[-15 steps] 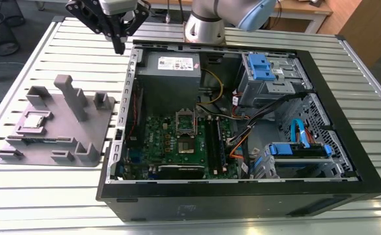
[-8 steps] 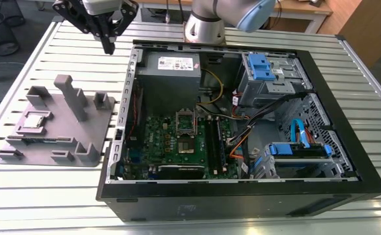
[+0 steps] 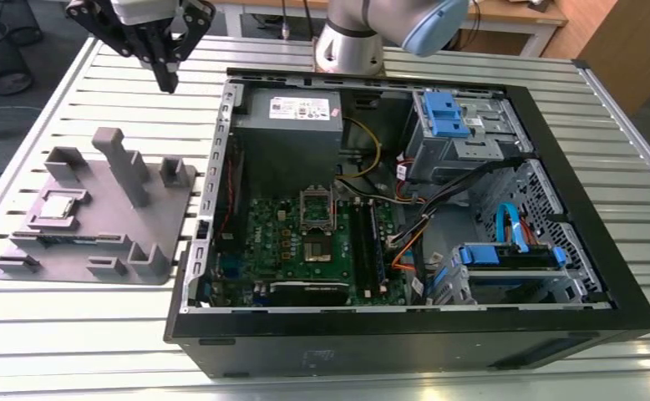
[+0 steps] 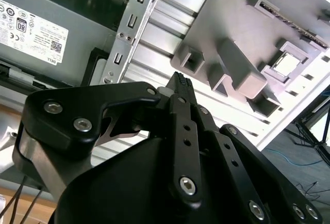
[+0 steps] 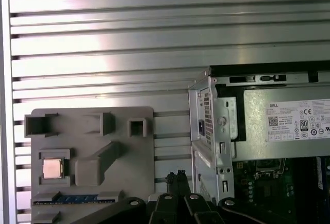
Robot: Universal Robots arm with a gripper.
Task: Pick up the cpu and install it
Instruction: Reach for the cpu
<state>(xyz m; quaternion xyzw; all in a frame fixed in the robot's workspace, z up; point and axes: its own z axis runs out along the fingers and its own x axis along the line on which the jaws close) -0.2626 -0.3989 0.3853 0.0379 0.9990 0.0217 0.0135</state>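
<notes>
Exterior view, cpu (image 3: 58,206) in grey holder (image 3: 167,219)

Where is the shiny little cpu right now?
The cpu sits in a pocket of the grey plastic holder, on the exterior view's left, beside the open computer case.

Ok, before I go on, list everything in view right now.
cpu: one, silver, in a holder pocket
holder: one, grey, on the table beside the case
computer case: one, black, open, mid-table
circuit board: one, green, inside the case
drive caddies: two, blue, inside the case
table: one, silver slatted, under everything
gripper: one, black, above the table by the case corner, shut, holding nothing
</notes>
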